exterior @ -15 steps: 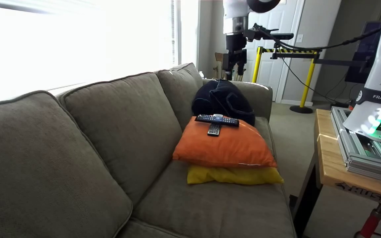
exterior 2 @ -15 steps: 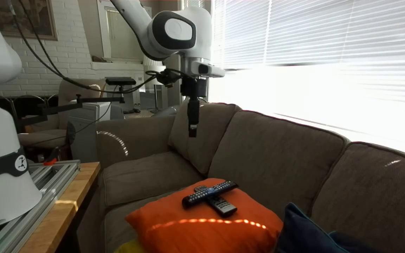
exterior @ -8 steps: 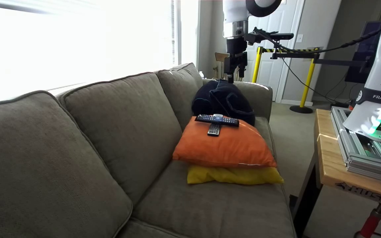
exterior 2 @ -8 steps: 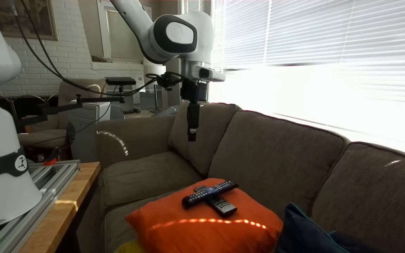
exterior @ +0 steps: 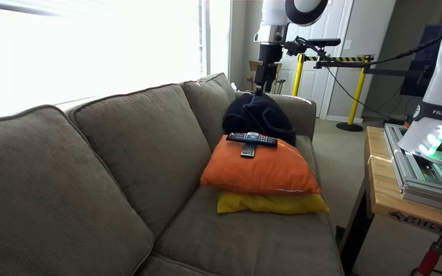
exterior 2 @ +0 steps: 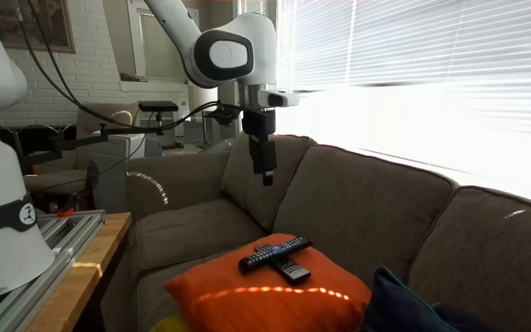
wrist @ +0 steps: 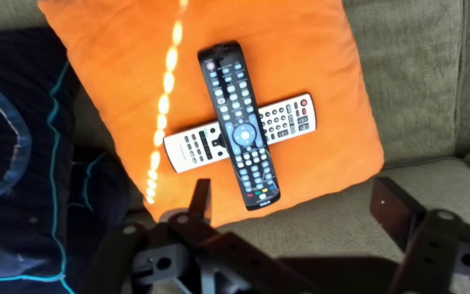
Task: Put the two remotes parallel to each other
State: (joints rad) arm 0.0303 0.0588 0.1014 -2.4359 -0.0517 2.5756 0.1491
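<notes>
Movement comes not from the black remote, lying just as it did across the silver remote on the orange cushion, but from the gripper, twisted round and shifted toward the sofa back. Jaws wide apart, nothing between them, hanging clear above: looks like lining up for a grasp! Next should come centring on the black one, dropping, pinching its narrow width and turning it alongside the other.

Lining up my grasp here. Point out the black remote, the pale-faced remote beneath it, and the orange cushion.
Black remote (wrist: pixel 244 135), wrist view: on its round blue pad.
Pale-faced remote (wrist: pixel 287 119), wrist view: on the exposed end with red buttons.
Orange cushion (exterior: pixel 263 172), in an exterior view: on its bare front.
</notes>
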